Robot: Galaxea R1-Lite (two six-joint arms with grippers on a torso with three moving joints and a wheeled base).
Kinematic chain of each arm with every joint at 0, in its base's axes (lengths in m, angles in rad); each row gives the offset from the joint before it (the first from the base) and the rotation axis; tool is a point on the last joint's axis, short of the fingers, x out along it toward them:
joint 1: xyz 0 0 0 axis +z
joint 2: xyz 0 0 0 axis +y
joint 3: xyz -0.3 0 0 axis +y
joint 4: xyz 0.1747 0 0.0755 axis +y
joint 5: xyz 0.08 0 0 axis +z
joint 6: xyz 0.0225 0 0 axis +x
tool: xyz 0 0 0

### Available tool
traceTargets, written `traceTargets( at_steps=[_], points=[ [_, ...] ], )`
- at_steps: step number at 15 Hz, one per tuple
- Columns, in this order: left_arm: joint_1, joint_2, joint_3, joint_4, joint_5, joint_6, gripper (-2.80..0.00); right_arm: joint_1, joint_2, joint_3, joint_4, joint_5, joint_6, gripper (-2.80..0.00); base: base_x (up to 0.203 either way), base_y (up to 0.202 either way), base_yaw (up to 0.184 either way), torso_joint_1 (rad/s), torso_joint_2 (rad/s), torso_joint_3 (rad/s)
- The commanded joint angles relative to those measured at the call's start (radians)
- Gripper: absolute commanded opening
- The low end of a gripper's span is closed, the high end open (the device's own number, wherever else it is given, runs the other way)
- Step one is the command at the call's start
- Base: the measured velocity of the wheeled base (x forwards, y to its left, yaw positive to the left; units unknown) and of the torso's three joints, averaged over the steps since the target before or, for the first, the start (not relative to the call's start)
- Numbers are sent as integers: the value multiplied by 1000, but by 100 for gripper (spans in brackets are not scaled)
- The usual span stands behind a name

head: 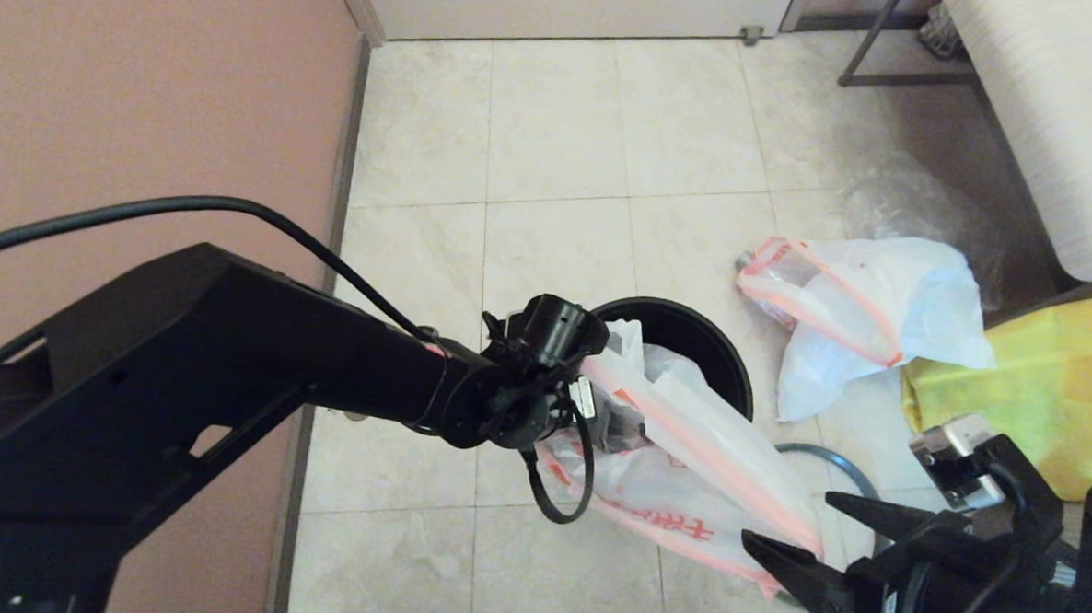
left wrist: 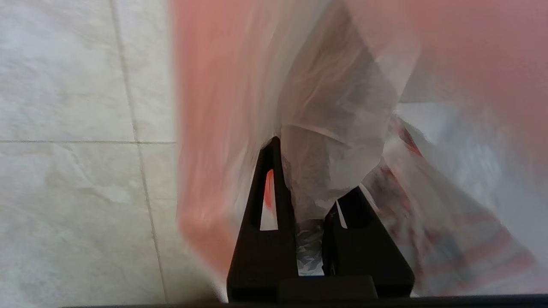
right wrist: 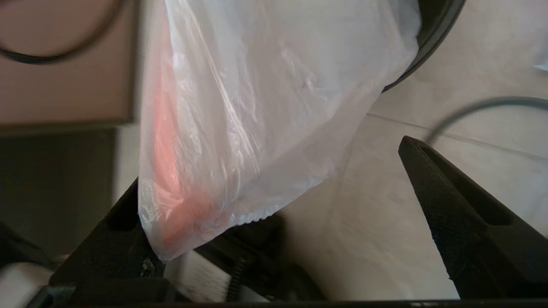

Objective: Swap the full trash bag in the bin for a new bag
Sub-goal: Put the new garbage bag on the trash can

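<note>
The new bag (head: pixel 687 460), white film with a pink-orange hem and red characters, stretches from the near rim of the black bin (head: pixel 692 336) toward the lower right. My left gripper (head: pixel 601 419) is shut on a bunch of its film; in the left wrist view the new bag (left wrist: pixel 334 128) fills the gap of the left gripper (left wrist: pixel 314 179). My right gripper (head: pixel 787 517) is open at the bag's far corner. The new bag (right wrist: pixel 257 107) drapes over one finger of the right gripper (right wrist: pixel 269 162). The full trash bag (head: pixel 864 311) lies on the floor right of the bin.
The grey hoop (head: pixel 829 462) lies on the tiles between the bin and my right arm; the hoop (right wrist: pixel 483 105) and the bin's rim (right wrist: pixel 436 38) also show in the right wrist view. A yellow fabric bag (head: pixel 1040 393) sits at the right. A wall (head: pixel 150 96) runs along the left.
</note>
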Motion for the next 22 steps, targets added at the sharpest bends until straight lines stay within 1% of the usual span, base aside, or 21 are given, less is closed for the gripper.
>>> traceTargets(
  at_steps=[1,2,4,5,7,8,10,12,14,15,17,19,20,22],
  points=[
    [17,2,-19,7,6,-5,-280,-3,-55,-2,-3,6,8,0,0,0,0,0,0,0],
    [29,0,-38,28,8,-8,-280,-4,-83,-3,3,20,9,0,0,0,0,0,0,0],
    [51,-1,-90,104,9,-41,-280,-6,-145,-7,51,77,14,0,0,0,0,0,0,0],
    [59,0,-115,149,9,-54,-280,-6,-183,-13,76,116,45,0,0,0,0,0,0,0],
    [62,0,-129,168,10,-58,-280,-23,-240,-24,127,184,102,0,0,0,0,0,0,0],
    [67,0,-131,168,10,-58,-280,-45,-262,-34,153,219,120,0,0,0,0,0,0,0],
    [68,-7,-131,171,10,-65,-280,-53,-270,-72,204,238,128,0,0,0,0,0,0,0],
    [68,-16,-137,213,9,-104,-280,-49,-220,-138,274,239,118,0,0,0,0,0,0,0],
    [68,-8,-149,246,2,-149,-280,-47,-130,-190,323,234,77,0,0,0,0,0,0,0],
    [68,-5,-149,246,-5,-152,-280,-45,-73,-218,335,229,60,-280,0,0,0,0,0,0],
    [66,7,-163,247,-15,-153,-280,-32,21,-265,345,219,46,-280,0,0,0,0,0,0],
    [63,11,-161,248,-30,-155,-280,-10,108,-306,343,177,32,-280,0,0,0,0,0,0],
    [62,9,-158,249,-35,-161,-280,-4,141,-330,342,157,23,-280,0,0,0,0,0,0],
    [60,5,-149,249,-37,-176,-280,-2,198,-350,341,146,7,-280,0,0,0,0,0,0]
  ],
)
